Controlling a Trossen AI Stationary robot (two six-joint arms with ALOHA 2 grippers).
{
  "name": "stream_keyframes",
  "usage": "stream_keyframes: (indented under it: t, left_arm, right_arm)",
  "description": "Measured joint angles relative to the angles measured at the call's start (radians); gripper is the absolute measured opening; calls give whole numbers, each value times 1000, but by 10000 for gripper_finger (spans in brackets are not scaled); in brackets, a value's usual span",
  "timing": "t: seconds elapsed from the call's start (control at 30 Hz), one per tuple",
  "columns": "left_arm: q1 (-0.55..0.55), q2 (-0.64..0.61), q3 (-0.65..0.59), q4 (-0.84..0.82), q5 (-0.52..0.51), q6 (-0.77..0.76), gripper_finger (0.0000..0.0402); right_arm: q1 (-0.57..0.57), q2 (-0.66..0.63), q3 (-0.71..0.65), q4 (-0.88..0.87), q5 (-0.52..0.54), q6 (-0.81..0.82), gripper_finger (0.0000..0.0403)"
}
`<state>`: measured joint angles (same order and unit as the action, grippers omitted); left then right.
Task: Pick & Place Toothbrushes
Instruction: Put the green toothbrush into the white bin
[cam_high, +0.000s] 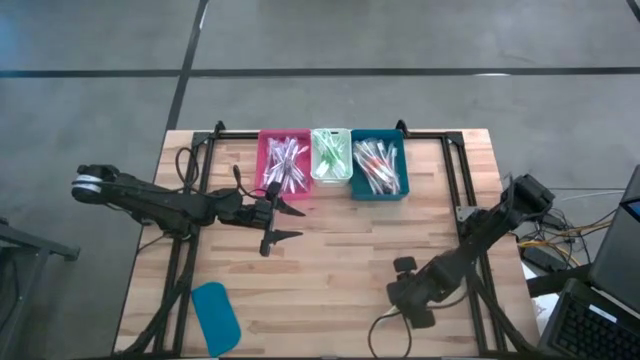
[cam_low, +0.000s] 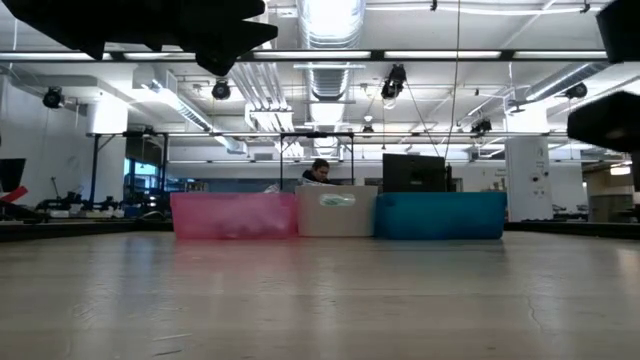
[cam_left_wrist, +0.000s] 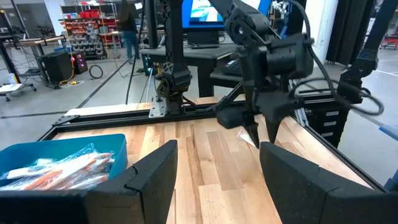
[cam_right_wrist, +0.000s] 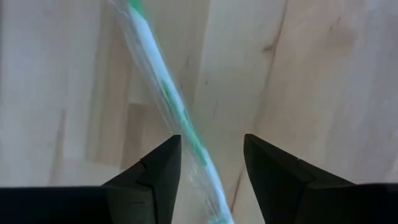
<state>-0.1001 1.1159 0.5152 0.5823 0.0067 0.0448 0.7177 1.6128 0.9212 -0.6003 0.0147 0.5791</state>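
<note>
One green toothbrush is lying on the counter between our open right hand fingers; closing off-centre risks flicking it away. Our left hand is waiting open.

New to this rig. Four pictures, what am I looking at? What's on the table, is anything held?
It is a two-armed robot at a wooden table. One camera looks straight down from above, one sits at table height, and one rides on each wrist.

Three bins stand in a row at the far edge: a pink bin, a white bin and a teal bin, all holding wrapped toothbrushes. A flat teal lid lies near the front left.

The left gripper waits open beside the pink bin, empty. The right gripper points down at the table with its fingers apart on either side of a green toothbrush lying on the wood, not clamped.
</note>
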Motion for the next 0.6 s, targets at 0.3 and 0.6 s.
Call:
stream_keyframes:
  t: [0.3, 0.6]
  left_arm:
    - [0, 0, 0, 0, 0, 0, 232]
    - [0, 0, -2, 0, 0, 0, 232]
  right_arm:
    - [-1, 119, 16, 8, -79, -2, 171]
    - [-2, 131, 21, -1, -73, -17, 89]
